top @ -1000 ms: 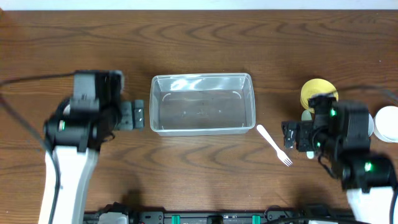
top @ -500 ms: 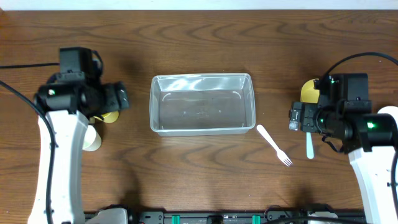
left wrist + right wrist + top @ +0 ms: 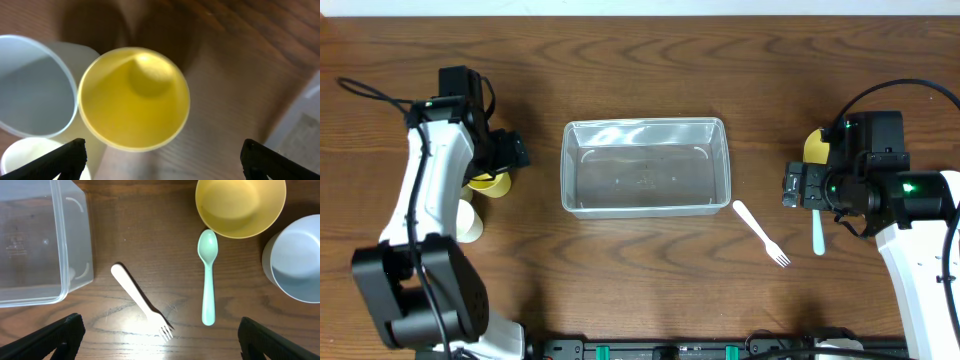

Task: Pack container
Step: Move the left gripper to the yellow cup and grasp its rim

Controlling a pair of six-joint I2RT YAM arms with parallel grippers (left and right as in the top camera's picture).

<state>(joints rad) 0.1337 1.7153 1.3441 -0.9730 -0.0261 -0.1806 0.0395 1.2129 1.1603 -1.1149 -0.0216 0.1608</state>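
Mid-table, clear rectangular plastic container

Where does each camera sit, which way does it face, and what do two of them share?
Overhead: above the table, facing down on the container; left arm and right arm show.
Left wrist: on the left arm, facing down at the yellow cup; left gripper tips in bottom corners.
Right wrist: on the right arm, facing down at fork and spoon; right gripper tips in bottom corners.
Shared: overhead and right wrist both show fork, spoon, container.
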